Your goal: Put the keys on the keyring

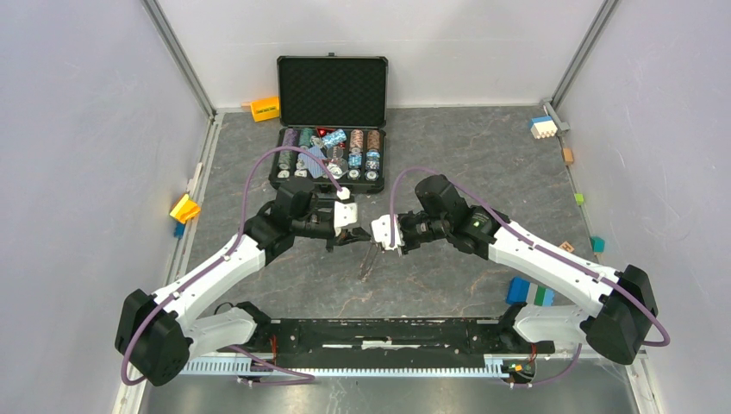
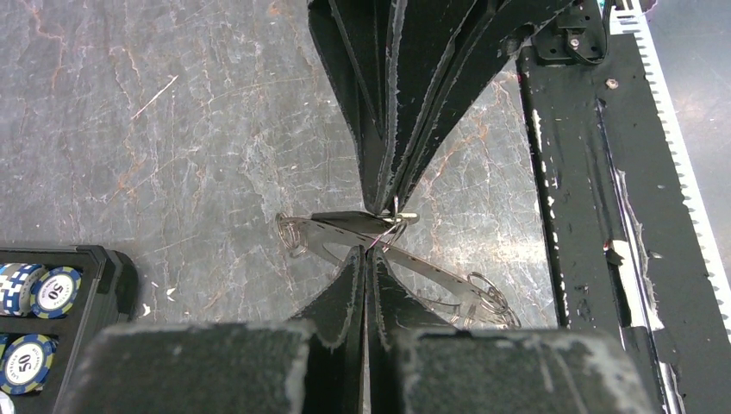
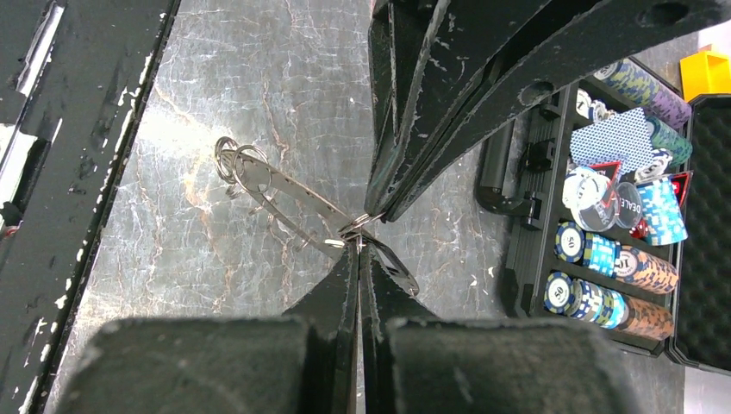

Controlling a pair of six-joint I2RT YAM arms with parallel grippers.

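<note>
Left end effector (image 1: pixel 354 238) and right end effector (image 1: pixel 377 236) meet tip to tip above the bench (image 1: pixel 465 164) — both clenched on the small keyring (image 3: pixel 356 229), keys (image 3: pixel 289 198) dangling beneath.

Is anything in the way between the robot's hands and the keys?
No, nothing visible. The left gripper and right gripper meet tip to tip right at the keys, jaws shut, pinching them. The chip case sits farther back on the table, out of the way.
</note>
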